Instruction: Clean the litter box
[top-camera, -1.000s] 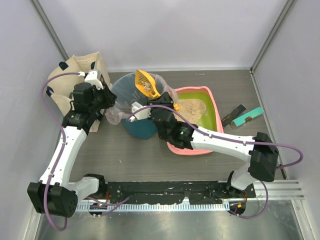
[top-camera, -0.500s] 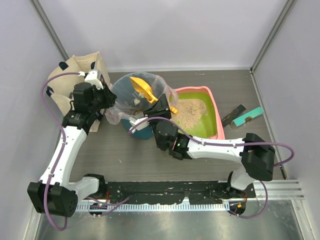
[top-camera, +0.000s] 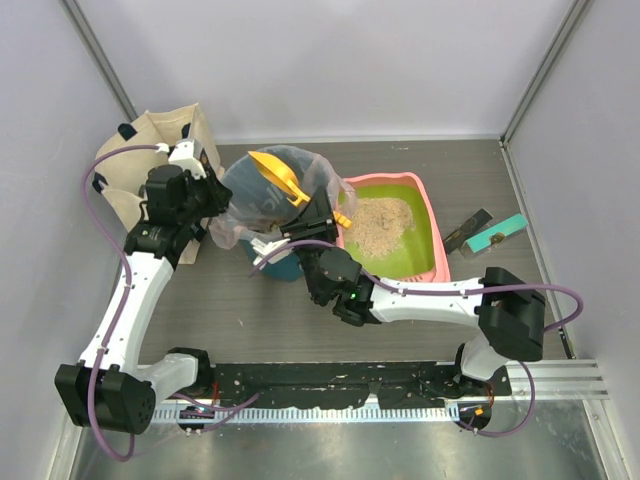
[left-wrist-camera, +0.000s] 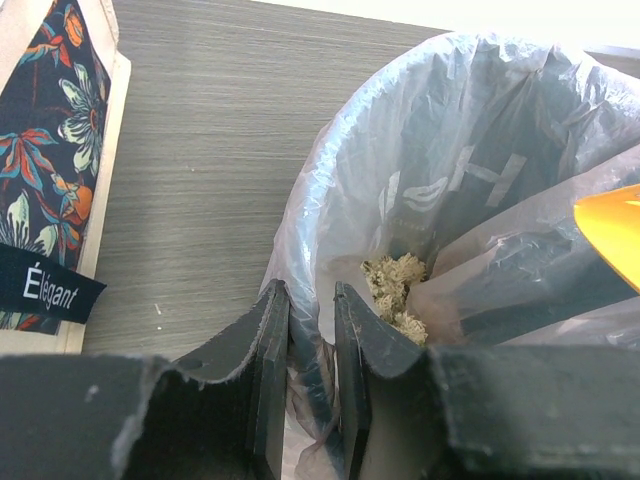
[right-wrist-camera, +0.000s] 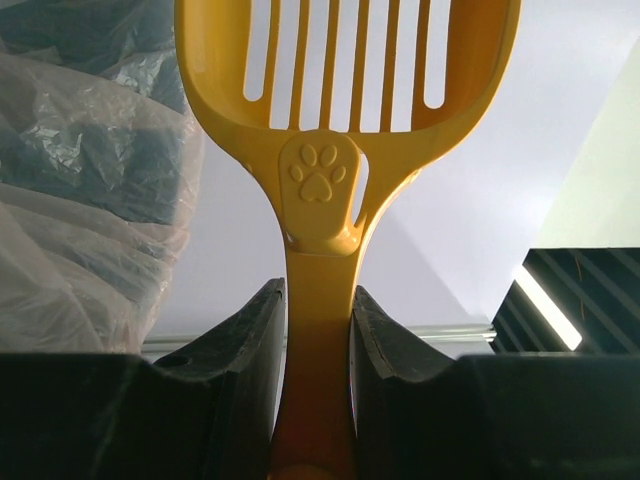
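The pink litter box (top-camera: 434, 215) with a lime-green floor and a heap of beige litter (top-camera: 382, 218) sits right of centre. My right gripper (top-camera: 322, 213) is shut on the handle of the orange slotted scoop (top-camera: 277, 174), whose head is tilted over the teal bin (top-camera: 262, 200) lined with a clear bag. In the right wrist view the scoop (right-wrist-camera: 345, 90) stands up between the jaws and looks empty. My left gripper (left-wrist-camera: 310, 310) is shut on the edge of the bin's bag (left-wrist-camera: 300, 270). Clumps of litter (left-wrist-camera: 395, 290) lie inside the bag.
A beige tote bag (top-camera: 150, 150) with a floral panel stands at the far left behind the left arm. A teal brush and a dark piece (top-camera: 485, 233) lie right of the litter box. Grey walls close the back and sides.
My right arm has swung left and its wrist has turned, carrying the scoop's head further over the bin and tipping it. The left arm has not moved.
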